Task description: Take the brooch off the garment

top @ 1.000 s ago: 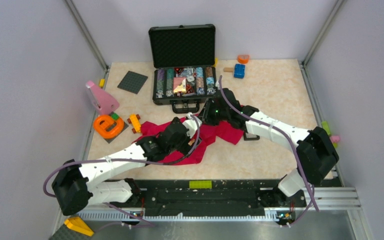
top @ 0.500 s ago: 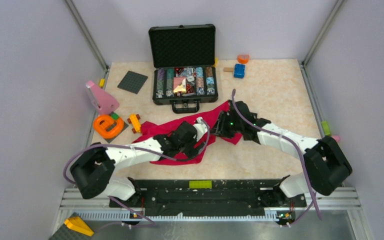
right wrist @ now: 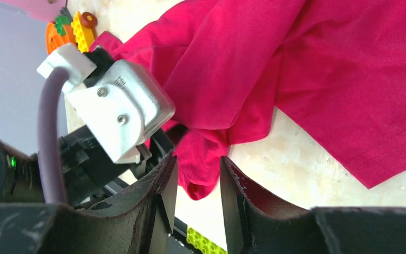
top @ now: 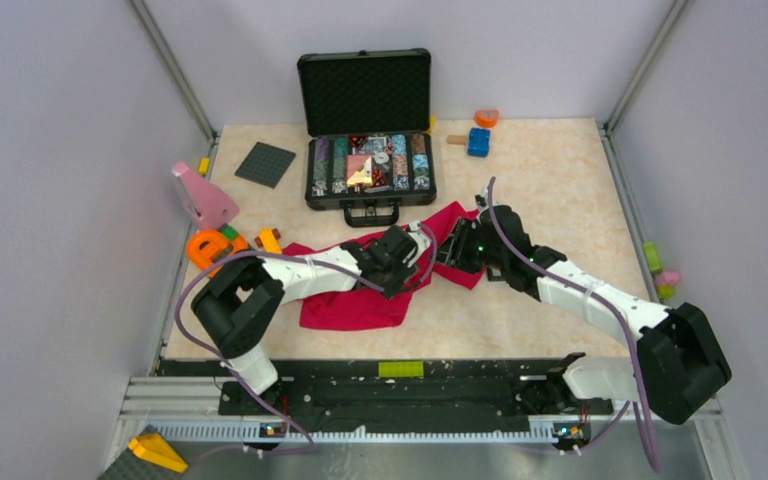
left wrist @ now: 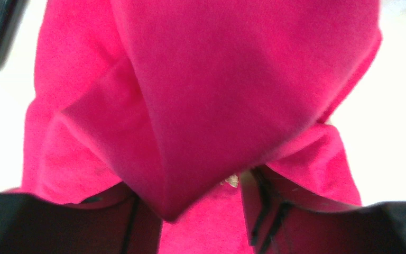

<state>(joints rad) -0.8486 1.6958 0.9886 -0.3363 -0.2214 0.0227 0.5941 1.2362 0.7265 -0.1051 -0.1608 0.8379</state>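
The red garment (top: 355, 305) lies crumpled in the middle of the table, its right end reaching up toward the case. My left gripper (top: 412, 265) sits low on its upper middle. In the left wrist view a fold of the garment (left wrist: 217, 79) hangs between the parted jaws of my left gripper (left wrist: 190, 185), with a gap at the right finger. A small pale-gold speck (left wrist: 233, 181) peeks from under the fold; I cannot tell whether it is the brooch. My right gripper (top: 448, 255) faces the left one, and in its own view my right gripper (right wrist: 198, 164) is narrowly open and empty, a cloth tip (right wrist: 201, 180) just beyond it.
An open black case (top: 365, 170) of small items stands just behind the garment. An orange ring toy (top: 205, 247), a pink piece (top: 203, 197) and a dark plate (top: 264, 163) sit at the left. Blue (top: 478, 141) and orange (top: 486, 117) blocks lie at the back right.
My left arm has stretched right across the garment and its jaws have narrowed around a fold. My right gripper has come away from the case toward the cloth's right end and opened slightly.
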